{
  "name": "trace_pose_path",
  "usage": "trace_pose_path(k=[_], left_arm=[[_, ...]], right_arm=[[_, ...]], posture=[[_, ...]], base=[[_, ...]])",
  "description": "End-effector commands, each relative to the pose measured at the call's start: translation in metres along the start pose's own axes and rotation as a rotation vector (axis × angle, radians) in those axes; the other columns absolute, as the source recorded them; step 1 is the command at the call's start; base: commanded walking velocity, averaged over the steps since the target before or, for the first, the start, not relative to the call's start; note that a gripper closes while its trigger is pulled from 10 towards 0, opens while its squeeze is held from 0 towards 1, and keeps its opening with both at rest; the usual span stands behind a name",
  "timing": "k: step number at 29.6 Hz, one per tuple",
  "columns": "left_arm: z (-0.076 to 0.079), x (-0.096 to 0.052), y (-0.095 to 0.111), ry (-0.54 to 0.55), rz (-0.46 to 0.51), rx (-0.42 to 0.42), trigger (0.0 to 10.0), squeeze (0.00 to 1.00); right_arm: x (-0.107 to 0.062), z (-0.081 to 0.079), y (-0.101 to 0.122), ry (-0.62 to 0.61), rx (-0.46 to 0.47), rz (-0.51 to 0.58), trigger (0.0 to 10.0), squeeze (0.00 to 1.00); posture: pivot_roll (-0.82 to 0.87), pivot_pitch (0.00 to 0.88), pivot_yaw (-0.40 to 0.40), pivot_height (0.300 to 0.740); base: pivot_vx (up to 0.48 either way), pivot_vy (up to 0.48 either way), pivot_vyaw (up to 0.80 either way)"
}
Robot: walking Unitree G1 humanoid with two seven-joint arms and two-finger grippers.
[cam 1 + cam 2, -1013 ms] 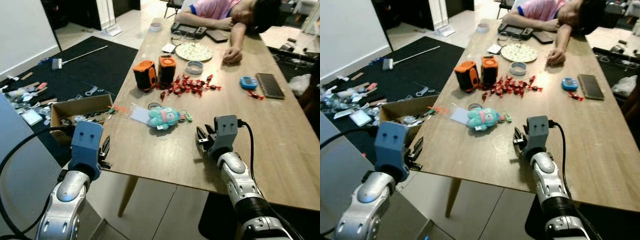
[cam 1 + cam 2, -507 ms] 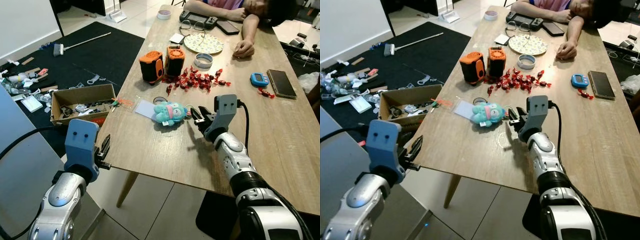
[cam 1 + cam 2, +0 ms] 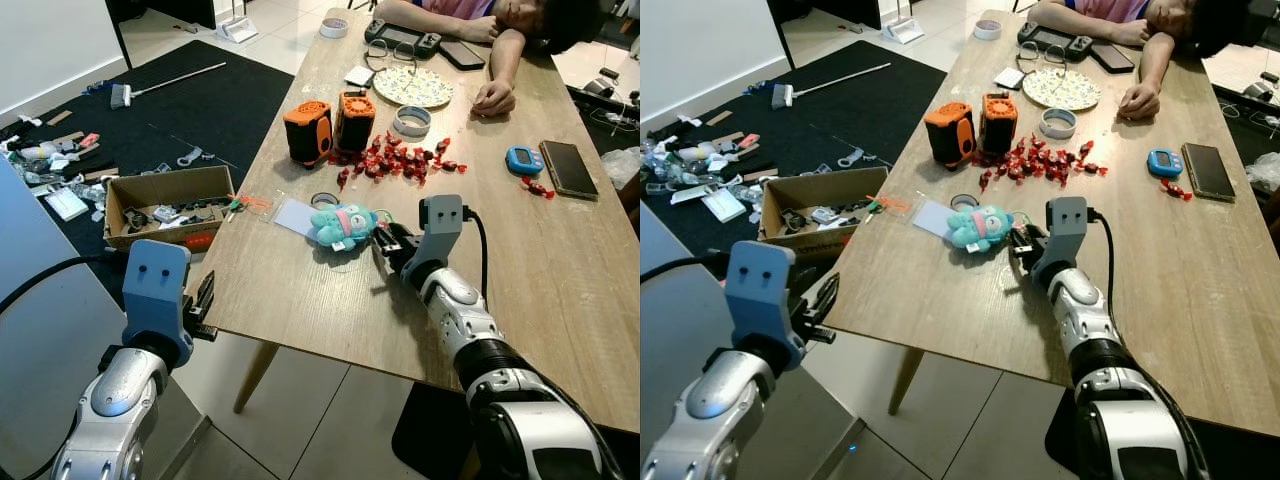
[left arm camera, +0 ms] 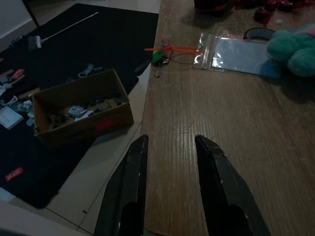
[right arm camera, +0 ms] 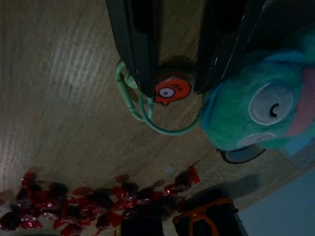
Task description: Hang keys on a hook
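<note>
The keys lie on the wooden table, joined to a teal plush toy. Beside the plush are a green ring and a small orange charm. My right gripper rests low on the table against the plush's right side. In the right wrist view that gripper is open, its two black fingers on either side of the orange charm. My left gripper hangs at the table's near left edge, open and holding nothing. No hook can be made out.
Two orange-and-black devices, red candies, a clear bag, a tape roll and a plate lie further back. A person's arm rests at the far end. A cardboard box sits on the floor to the left.
My right gripper has moved forward and left across the table, up to the plush, and now straddles the orange charm. The left arm has hardly moved. The camera has shifted.
</note>
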State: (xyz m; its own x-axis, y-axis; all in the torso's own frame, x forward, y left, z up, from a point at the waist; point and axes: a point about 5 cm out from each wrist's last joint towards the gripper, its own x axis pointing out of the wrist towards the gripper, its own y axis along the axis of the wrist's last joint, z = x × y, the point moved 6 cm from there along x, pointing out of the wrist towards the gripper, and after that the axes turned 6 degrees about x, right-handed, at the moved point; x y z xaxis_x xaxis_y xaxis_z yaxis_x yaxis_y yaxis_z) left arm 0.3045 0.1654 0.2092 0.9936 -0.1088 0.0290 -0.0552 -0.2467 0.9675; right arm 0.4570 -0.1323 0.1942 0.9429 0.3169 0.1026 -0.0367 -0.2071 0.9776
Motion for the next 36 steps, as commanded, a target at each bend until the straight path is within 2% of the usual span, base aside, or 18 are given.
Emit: trace_pose_path(k=[1, 2, 5, 7, 8, 20, 27, 35, 36], left_arm=[[0.003, -0.003, 0.000, -0.008, -0.005, 0.008, 10.0, 0.00], [0.004, -0.003, 0.000, -0.010, -0.006, 0.008, 10.0, 0.00], [0.005, -0.003, 0.000, -0.014, -0.006, 0.010, 10.0, 0.00], [0.005, -0.003, 0.000, -0.014, -0.006, 0.010, 10.0, 0.00], [0.005, -0.003, -0.001, -0.014, -0.006, 0.009, 10.0, 0.00], [0.008, -0.001, -0.002, -0.022, -0.010, 0.010, 10.0, 0.00], [0.007, -0.001, -0.003, -0.018, -0.013, 0.012, 10.0, 0.00], [0.006, -0.002, -0.003, -0.014, -0.015, 0.015, 10.0, 0.00], [0.006, -0.002, -0.003, -0.012, -0.015, 0.014, 10.0, 0.00]], right_arm=[[-0.002, -0.001, -0.010, 0.011, 0.033, -0.033, 10.0, 0.00], [-0.001, -0.003, -0.010, 0.024, 0.033, -0.032, 10.0, 0.00], [-0.001, 0.011, 0.002, -0.063, -0.006, 0.015, 10.0, 0.00], [-0.001, 0.011, 0.002, -0.063, -0.006, 0.015, 10.0, 0.00], [-0.002, 0.017, 0.006, -0.089, -0.001, 0.027, 10.0, 0.00], [-0.006, 0.045, 0.020, -0.206, -0.020, 0.038, 10.0, 0.00], [-0.006, 0.045, 0.012, -0.204, -0.013, 0.001, 10.0, 0.00], [-0.001, 0.030, 0.004, -0.135, -0.032, -0.043, 10.0, 0.00], [-0.001, 0.026, -0.001, -0.113, -0.059, -0.057, 10.0, 0.00]], posture=[[0.32, 0.285, -0.034, 0.740], [0.32, 0.283, -0.032, 0.740], [0.32, 0.283, -0.032, 0.740], [0.32, 0.283, -0.032, 0.740], [0.32, 0.274, -0.034, 0.740], [0.31, 0.267, -0.032, 0.740], [0.32, 0.272, -0.031, 0.740], [0.32, 0.276, -0.033, 0.740], [0.32, 0.276, -0.037, 0.740]], base=[[0.000, 0.000, 0.00], [0.000, 0.000, 0.00], [0.000, 0.000, 0.00], [0.000, 0.000, 0.00], [0.000, 0.000, 0.00], [0.000, 0.000, 0.00], [0.000, 0.000, 0.00], [0.000, 0.000, 0.00], [0.000, 0.000, 0.00]])
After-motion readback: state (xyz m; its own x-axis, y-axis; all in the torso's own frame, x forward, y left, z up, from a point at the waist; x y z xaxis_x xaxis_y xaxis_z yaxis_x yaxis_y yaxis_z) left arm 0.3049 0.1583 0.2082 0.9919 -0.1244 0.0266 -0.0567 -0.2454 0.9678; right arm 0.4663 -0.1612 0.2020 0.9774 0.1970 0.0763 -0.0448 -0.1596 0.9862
